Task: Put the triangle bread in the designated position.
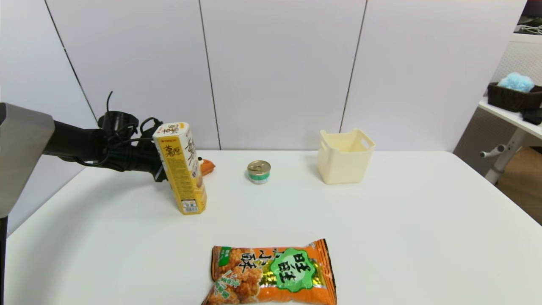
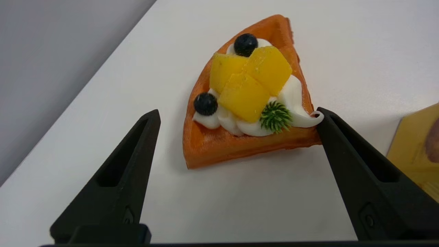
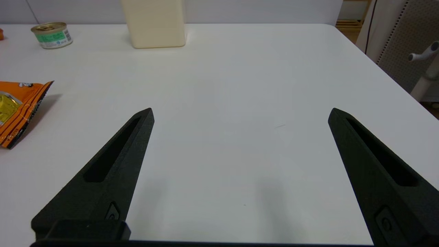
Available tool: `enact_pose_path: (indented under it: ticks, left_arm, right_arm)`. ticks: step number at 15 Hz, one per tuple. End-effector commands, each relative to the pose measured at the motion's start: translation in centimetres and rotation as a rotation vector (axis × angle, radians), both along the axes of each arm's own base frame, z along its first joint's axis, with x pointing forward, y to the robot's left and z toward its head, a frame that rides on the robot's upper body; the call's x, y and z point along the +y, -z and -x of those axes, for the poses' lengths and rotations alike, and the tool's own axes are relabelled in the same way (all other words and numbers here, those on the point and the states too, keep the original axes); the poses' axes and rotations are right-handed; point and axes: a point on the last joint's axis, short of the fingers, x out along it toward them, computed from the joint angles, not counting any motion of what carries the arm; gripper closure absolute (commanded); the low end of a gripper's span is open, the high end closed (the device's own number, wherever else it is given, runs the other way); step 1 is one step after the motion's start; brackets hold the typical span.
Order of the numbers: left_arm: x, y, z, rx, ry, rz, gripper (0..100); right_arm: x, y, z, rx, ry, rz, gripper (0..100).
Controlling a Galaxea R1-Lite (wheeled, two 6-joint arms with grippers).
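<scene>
My left hand hung wide open around the one triangle bread, which lay on the table behind one yellow box. One can, one cream basket, one snack bag. My right hand gaped, holding nothing.

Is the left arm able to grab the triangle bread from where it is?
Probably yes. The left gripper is open, with the triangle bread lying between its fingers and not gripped.
</scene>
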Motion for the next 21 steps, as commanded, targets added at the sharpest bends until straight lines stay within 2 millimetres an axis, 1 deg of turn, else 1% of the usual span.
enact_pose_path:
  ticks: [1,3,4,6,7,8,9,10,11,12,14,15,17,18,19,21]
  left_arm:
    - [1.8,-2.4,1.0,-0.032,-0.067,-0.027,0]
    - [2.7,-4.7,3.0,0.002,-0.130,-0.061,0]
    - [2.7,-5.9,4.1,0.023,-0.159,-0.085,0]
    - [2.3,-9.3,7.4,0.086,-0.248,-0.104,0]
    - [1.7,-11.3,9.2,0.103,-0.282,-0.080,0]
    - [0.6,-13.7,11.9,0.110,-0.336,-0.044,0]
    - [-0.5,-15.5,14.6,0.097,-0.388,-0.010,0]
    - [-1.3,-16.8,17.7,0.078,-0.432,0.029,0]
    - [-1.9,-17.3,20.8,0.045,-0.463,0.071,0]
    - [-2.3,-17.1,24.8,-0.026,-0.496,0.115,0]
    - [-2.4,-16.1,29.0,-0.158,-0.534,0.147,0]
    - [-2.4,-15.0,31.4,-0.249,-0.560,0.170,0]
    - [-2.4,-13.0,34.5,-0.363,-0.580,0.212,0]
    - [-2.4,-11.5,36.1,-0.409,-0.587,0.247,0]
    - [-2.5,-10.6,37.0,-0.432,-0.588,0.267,0]
    - [-2.5,-7.3,40.0,-0.452,-0.619,0.306,0]
  right_arm:
    - [0.0,0.0,0.0,0.001,0.000,0.001,0]
    - [0.0,0.0,0.0,0.001,0.000,0.001,0]
    - [0.0,0.0,0.0,-0.001,0.000,-0.002,0]
    - [0.0,0.0,0.0,0.001,0.000,0.001,0]
    - [0.0,0.0,0.0,-0.001,0.000,-0.002,0]
    - [0.0,0.0,0.0,0.001,0.000,-0.002,0]
    - [0.0,0.0,0.0,0.001,0.000,0.001,0]
    - [0.0,0.0,0.0,0.001,0.000,0.001,0]
    - [0.0,0.0,0.0,0.001,0.000,0.001,0]
    - [0.0,0.0,0.0,0.001,0.000,-0.002,0]
    - [0.0,0.0,0.0,0.001,0.000,0.001,0]
    - [0.0,0.0,0.0,-0.001,0.000,-0.002,0]
    - [0.0,0.0,0.0,0.001,0.000,0.001,0]
    - [0.0,0.0,0.0,0.001,0.000,-0.002,0]
    - [0.0,0.0,0.0,0.001,0.000,0.001,0]
    - [0.0,0.0,0.0,0.001,0.000,0.001,0]
